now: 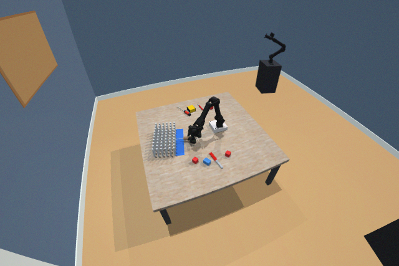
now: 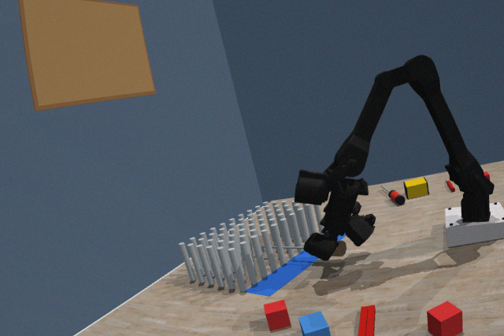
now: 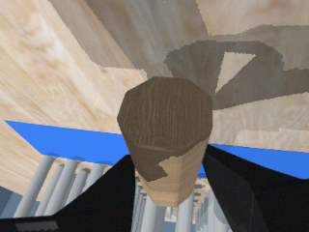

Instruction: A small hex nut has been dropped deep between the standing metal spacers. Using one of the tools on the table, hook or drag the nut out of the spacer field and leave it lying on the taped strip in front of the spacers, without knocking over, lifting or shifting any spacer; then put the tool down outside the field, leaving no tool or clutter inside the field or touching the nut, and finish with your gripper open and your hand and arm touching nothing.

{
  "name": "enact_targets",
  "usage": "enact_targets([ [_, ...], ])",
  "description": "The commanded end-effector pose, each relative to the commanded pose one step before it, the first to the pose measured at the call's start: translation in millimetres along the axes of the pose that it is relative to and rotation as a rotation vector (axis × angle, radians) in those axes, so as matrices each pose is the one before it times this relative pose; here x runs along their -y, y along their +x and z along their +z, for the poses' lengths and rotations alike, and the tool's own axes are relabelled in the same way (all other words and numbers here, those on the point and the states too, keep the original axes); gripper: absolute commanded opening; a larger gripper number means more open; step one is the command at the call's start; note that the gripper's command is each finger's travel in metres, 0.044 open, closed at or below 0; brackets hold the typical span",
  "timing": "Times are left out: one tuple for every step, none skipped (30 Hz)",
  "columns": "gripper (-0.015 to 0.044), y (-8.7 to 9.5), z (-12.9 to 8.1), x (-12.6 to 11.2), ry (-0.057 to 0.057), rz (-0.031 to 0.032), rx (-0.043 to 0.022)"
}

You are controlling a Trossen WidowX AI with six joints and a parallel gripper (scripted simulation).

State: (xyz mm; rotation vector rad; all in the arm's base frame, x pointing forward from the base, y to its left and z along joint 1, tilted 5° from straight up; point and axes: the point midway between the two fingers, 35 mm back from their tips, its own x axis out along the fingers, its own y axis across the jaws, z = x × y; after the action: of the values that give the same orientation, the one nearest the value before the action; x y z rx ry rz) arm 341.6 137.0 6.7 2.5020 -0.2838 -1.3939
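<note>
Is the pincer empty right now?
No, the pincer is shut on a wooden tool handle, seen end-on in the wrist view.
</note>
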Motion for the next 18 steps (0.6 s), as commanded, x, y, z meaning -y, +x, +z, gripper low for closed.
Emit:
enact_targets([
  [0.0, 1.67, -6.47, 0.12, 0.0038, -0.00205, -0.00723],
  [0.0, 0.42, -0.66, -0.01, 0.0, 0.00001, -0.00009],
  [0.0, 0.42, -0.66, -0.01, 0.0, 0.00001, -0.00009],
  [0.0, 0.42, -0.66, -0.01, 0.0, 0.00001, -0.00009],
  [0.0, 0.42, -0.66, -0.01, 0.0, 0.00001, -0.00009],
  [0.0, 0.42, -0.66, -0.01, 0.0, 0.00001, -0.00009],
  [0.0, 0.42, -0.66, -0.01, 0.0, 0.00001, -0.00009],
  [0.0, 0.42, -0.66, -0.01, 0.0, 0.00001, -0.00009],
  [0.0, 0.43, -0.66, -0.03, 0.0, 0.00001, -0.00009],
  [0.0, 0.43, -0.66, -0.03, 0.0, 0.00001, -0.00009],
  [0.0, 0.43, -0.66, -0.03, 0.0, 0.00001, -0.00009],
  [0.0, 0.43, -0.66, -0.04, 0.0, 0.00001, -0.00009],
  [0.0, 0.43, -0.66, -0.04, 0.0, 0.00002, -0.00009],
  [0.0, 0.43, -0.66, -0.04, 0.0, 0.00002, -0.00009],
  [0.0, 0.43, -0.66, -0.04, 0.0, 0.00002, -0.0001],
  [0.0, 0.43, -0.66, -0.04, 0.0, 0.00002, -0.0001],
  [0.0, 0.43, -0.66, -0.05, 0.0, 0.00002, -0.0001],
  [0.0, 0.44, -0.65, -0.05, 0.0, 0.00002, -0.0001],
])
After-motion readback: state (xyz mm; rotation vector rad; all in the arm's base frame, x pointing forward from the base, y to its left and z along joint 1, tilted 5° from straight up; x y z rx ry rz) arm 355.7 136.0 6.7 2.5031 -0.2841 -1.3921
